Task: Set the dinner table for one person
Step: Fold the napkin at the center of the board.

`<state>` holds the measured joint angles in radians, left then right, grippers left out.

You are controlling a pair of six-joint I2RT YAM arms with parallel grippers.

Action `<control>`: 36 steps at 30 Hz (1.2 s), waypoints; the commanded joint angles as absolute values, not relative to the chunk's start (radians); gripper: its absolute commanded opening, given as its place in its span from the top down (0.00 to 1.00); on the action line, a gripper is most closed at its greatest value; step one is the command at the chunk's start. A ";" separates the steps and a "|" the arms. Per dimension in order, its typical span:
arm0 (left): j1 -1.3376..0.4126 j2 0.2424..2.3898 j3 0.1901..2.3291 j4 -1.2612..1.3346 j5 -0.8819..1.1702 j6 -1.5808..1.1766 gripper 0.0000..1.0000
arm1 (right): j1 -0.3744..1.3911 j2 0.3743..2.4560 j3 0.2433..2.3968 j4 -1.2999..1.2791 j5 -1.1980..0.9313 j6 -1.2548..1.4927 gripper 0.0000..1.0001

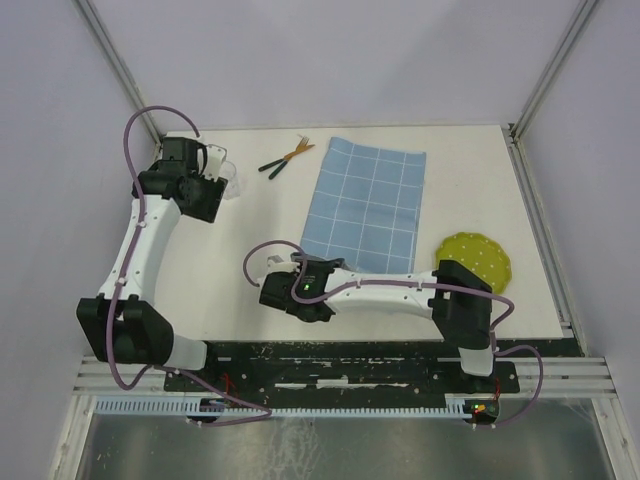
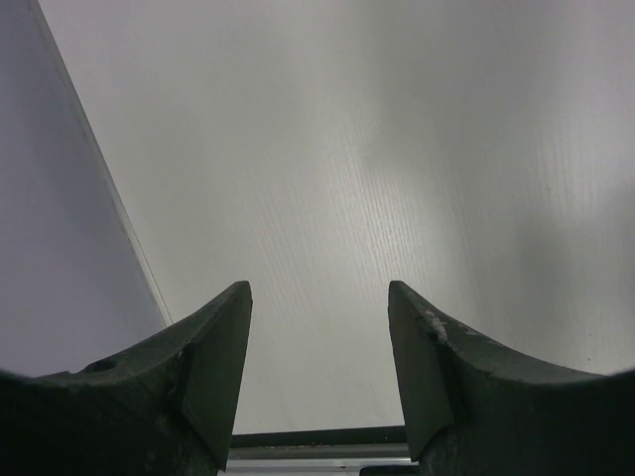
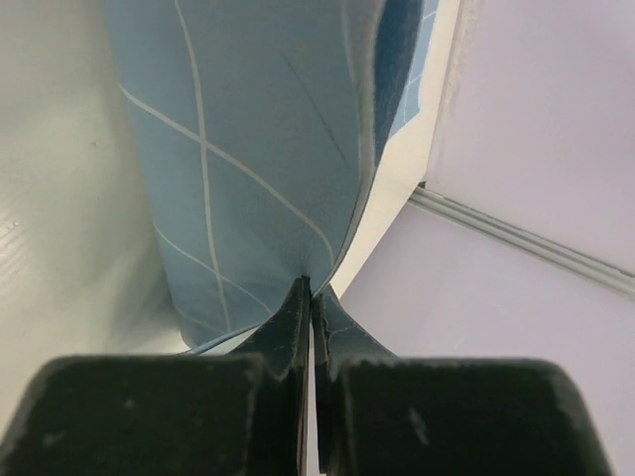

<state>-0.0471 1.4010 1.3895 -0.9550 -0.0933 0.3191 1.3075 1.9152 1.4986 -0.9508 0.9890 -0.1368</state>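
You see the dinner table under both arms. Your right arm covers the near corner of the blue cloth, pinched in the right gripper, and part of the green plate. The left gripper is spread and empty; the clear thing beside it is unreadable.

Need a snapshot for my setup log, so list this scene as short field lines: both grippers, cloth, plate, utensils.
left gripper: open, empty, over the bare far-left dinner table
right gripper: shut on the near left corner of the cloth
cloth: light blue with a white grid, mid-table, pinched corner lifted
plate: yellow-green, right of the cloth, partly behind the right arm
utensils: green handles, far side, left of the cloth
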 commanded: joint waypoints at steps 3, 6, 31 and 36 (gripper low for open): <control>-0.045 1.442 1.514 -0.977 -0.073 0.331 0.36 | 1.286 1.852 1.591 -0.957 0.961 -0.170 0.98; -0.045 1.457 1.537 -0.985 -0.073 0.329 0.36 | 1.231 1.838 1.612 -0.908 0.953 -0.224 0.99; -0.047 1.516 1.575 -1.067 -0.132 0.339 0.36 | 0.748 2.099 1.886 -0.438 0.874 -0.606 0.99; -0.046 1.542 1.586 -1.090 -0.141 0.335 0.36 | 0.673 2.219 1.988 -0.331 0.895 -0.741 0.99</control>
